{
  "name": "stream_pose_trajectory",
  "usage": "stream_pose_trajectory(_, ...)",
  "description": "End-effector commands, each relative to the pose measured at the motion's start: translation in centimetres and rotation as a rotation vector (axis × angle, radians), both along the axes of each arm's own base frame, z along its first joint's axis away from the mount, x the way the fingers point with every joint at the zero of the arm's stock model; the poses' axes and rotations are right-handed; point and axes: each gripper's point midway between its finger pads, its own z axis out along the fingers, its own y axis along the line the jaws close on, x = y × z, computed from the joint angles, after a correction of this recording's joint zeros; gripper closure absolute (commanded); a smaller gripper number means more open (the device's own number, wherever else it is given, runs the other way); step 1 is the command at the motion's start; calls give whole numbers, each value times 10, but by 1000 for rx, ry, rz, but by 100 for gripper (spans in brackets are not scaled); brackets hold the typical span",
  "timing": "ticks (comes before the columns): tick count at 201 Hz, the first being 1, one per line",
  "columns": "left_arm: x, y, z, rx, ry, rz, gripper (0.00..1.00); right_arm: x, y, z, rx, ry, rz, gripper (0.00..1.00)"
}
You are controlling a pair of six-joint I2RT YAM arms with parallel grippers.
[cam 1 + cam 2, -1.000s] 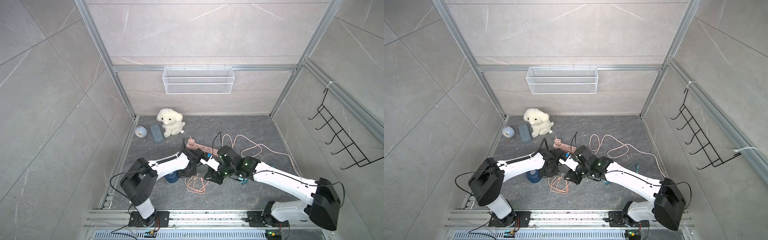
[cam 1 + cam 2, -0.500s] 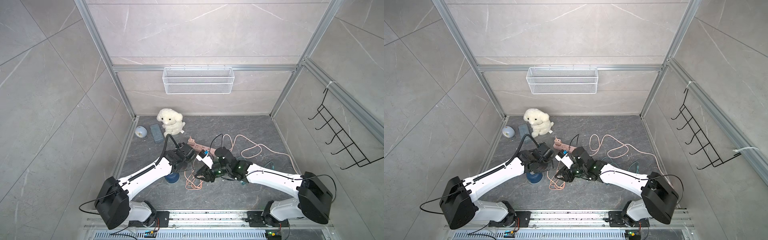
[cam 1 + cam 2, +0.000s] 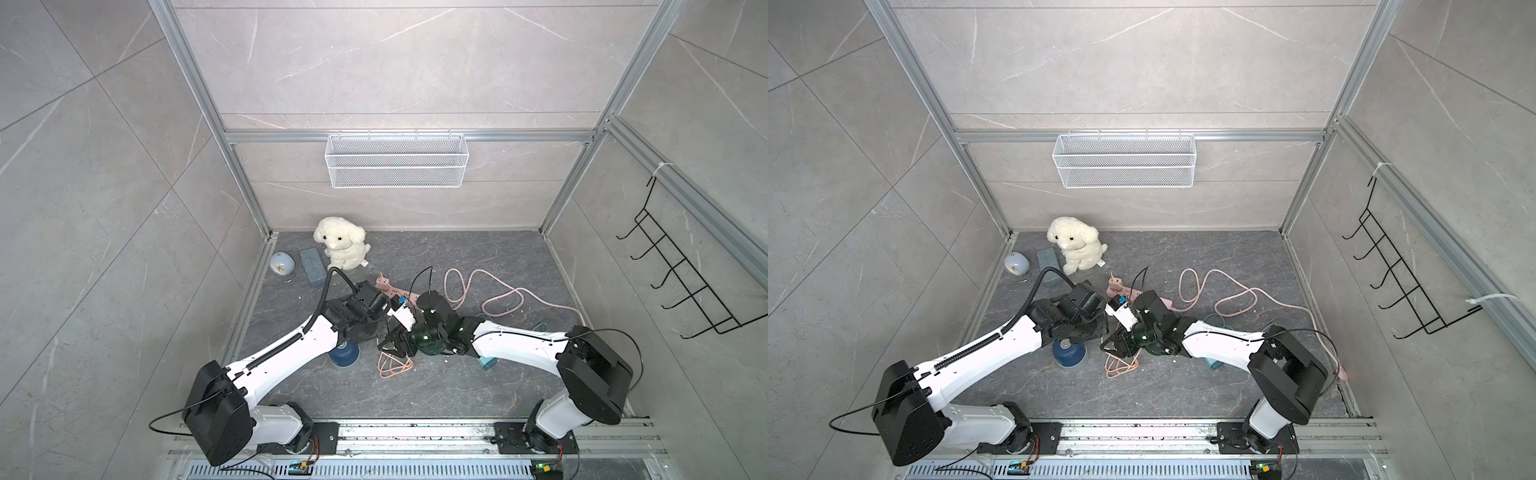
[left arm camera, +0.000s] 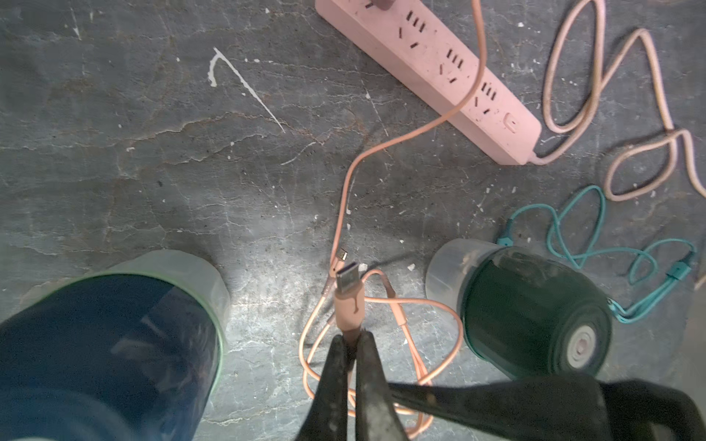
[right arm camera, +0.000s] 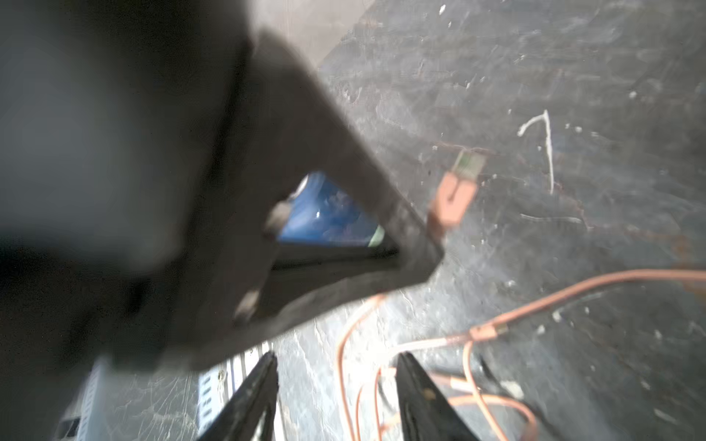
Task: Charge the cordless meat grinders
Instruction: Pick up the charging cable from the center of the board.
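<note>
left arm has swung outward; right gripper has spread its jaws and holds nothing. left gripper pinches the plug, whose long axis points toward the strip at 1 o'clock. in a top view the navy grinder sits at 8 o'clock, nearer the left arm. green grinder is at 3 o'clock, by the right wrist. basket: nothing seen inside.

Two grinders: navy grinder, green grinder. One power strip. Two thin cables: pink cable, teal cable. One plush dog, ball, basket; possibly one teal plug, half hidden.
</note>
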Motion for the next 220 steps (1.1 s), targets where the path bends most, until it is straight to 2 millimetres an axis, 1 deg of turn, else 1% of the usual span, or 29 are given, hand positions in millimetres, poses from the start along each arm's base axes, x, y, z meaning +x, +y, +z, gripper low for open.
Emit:
stream_pose_trajectory(1, 2, -10, 25, -85, -44, -11, 100, 5, 13, 2, 16, 7, 11, 48)
stream_pose_trajectory(18, 2, -8, 31, -97, -63, 0, 100, 5, 18, 2, 30, 24, 18, 49)
stream_pose_trajectory(38, 2, -8, 34, -107, -71, 3, 100, 6, 22, 2, 38, 43, 23, 57)
stream_pose_trajectory(50, 2, -8, 37, -117, -78, 6, 100, 6, 24, 0, 35, 55, 28, 65)
stream_pose_trajectory(68, 2, -9, 38, -123, -81, 1, 100, 5, 25, 2, 34, 67, 34, 86)
stream_pose_trajectory(75, 1, -8, 37, -117, -79, 0, 100, 5, 23, 3, 33, 67, 29, 90)
stream_pose_trajectory(96, 1, -3, 34, -100, -74, 1, 100, 3, 18, 5, 15, 61, 24, 94)
stream_pose_trajectory(117, 3, -5, 39, -125, -84, -25, 100, -1, 12, 2, -15, 71, 30, 98)
stream_pose_trajectory(121, 4, -6, 41, -132, -87, -36, 91, -2, 12, 2, -18, 74, 35, 99)
stream_pose_trajectory(128, 5, -8, 46, -154, -97, -54, 71, -4, 10, 1, -25, 80, 42, 100)
stream_pose_trajectory(132, 7, -8, 49, -165, -106, -61, 63, -5, 9, 0, -30, 84, 44, 100)
stream_pose_trajectory(138, 9, -8, 54, -180, -121, -68, 54, -6, 7, -1, -35, 86, 46, 100)
stream_pose_trajectory(152, 14, -2, 62, -206, -159, -74, 41, -8, 4, 1, -38, 88, 54, 100)
stream_pose_trajectory(161, 17, 2, 65, -220, -177, -76, 38, -9, 1, 3, -34, 89, 57, 100)
stream_pose_trajectory(180, 23, 9, 70, -283, -223, -88, 36, -11, -3, 9, -27, 86, 68, 100)
stream_pose_trajectory(206, 28, 1, 78, -411, -289, -156, 35, -15, -5, 14, -22, 99, 100, 100)
stream_pose_trajectory(220, 26, -8, 81, -474, -300, -214, 35, -16, -6, 16, -14, 109, 110, 100)
